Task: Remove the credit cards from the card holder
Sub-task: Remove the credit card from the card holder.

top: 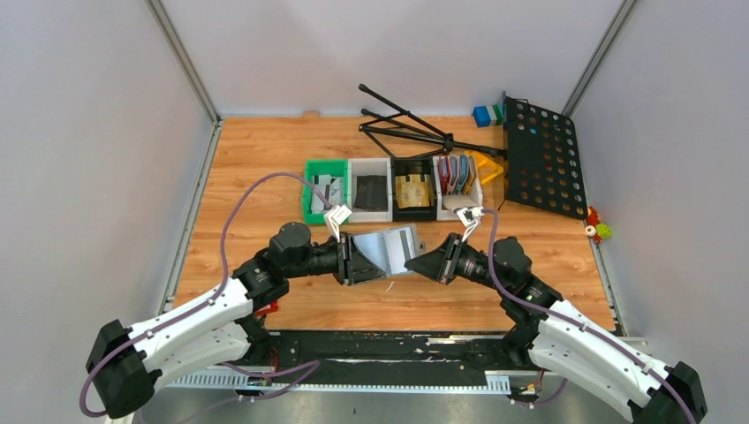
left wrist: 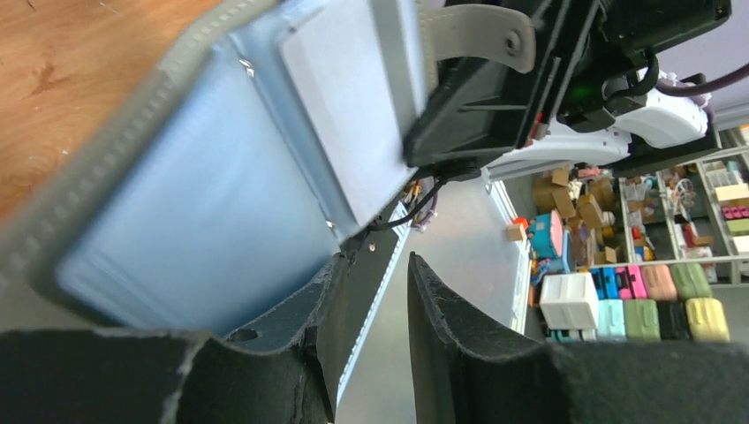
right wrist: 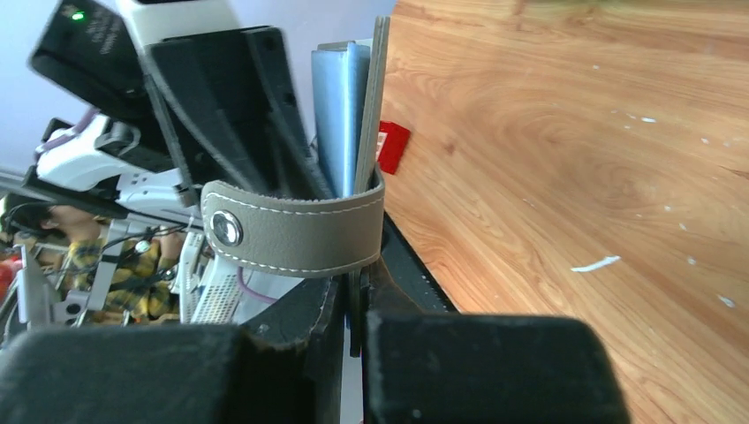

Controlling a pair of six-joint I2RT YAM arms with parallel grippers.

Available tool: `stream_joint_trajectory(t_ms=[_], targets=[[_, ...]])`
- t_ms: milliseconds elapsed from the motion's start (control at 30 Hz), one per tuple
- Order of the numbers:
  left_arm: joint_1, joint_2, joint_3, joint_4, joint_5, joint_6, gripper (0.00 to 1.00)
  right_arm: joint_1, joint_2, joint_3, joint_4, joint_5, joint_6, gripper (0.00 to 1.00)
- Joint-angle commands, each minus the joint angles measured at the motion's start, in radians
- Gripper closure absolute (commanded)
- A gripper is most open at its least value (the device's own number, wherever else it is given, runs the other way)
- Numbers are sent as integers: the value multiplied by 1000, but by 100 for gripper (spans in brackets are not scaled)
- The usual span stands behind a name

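The grey-blue card holder (top: pixel 382 252) hangs open above the table between my two grippers. My right gripper (top: pixel 427 263) is shut on its right edge, by the tan snap strap (right wrist: pixel 291 234); the right wrist view (right wrist: pixel 358 278) shows the thin edge pinched between the fingers. My left gripper (top: pixel 349 259) is at the holder's left edge. In the left wrist view (left wrist: pixel 382 263) its jaws stand apart with nothing between them, and the holder (left wrist: pixel 185 221) lies beside the left finger (left wrist: pixel 300 309). A whitish credit card (left wrist: pixel 344 106) sits in an inner pocket.
A row of small bins stands behind: a green one (top: pixel 312 205), a white one with a black flat item (top: pixel 369 188), a black one with a tan-gold item (top: pixel 413 190), and a white one with red and blue holders (top: pixel 457 177). A black perforated stand (top: pixel 539 155) lies at the back right.
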Motion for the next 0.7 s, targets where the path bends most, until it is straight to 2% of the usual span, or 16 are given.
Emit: stream_joint_trajectory(t_ms=[0, 367, 467, 667], targets=[[-1, 27, -26, 205, 28, -69, 62, 12, -5, 23, 133, -73, 39, 100], [0, 10, -100, 349, -19, -157, 63, 15, -14, -34, 302, -134, 157, 100], [0, -7, -122, 386, -36, -174, 67, 16, -3, -25, 301, -148, 158, 100], [14, -21, -175, 563, -20, -254, 76, 23, 38, -30, 320, -165, 175, 100]])
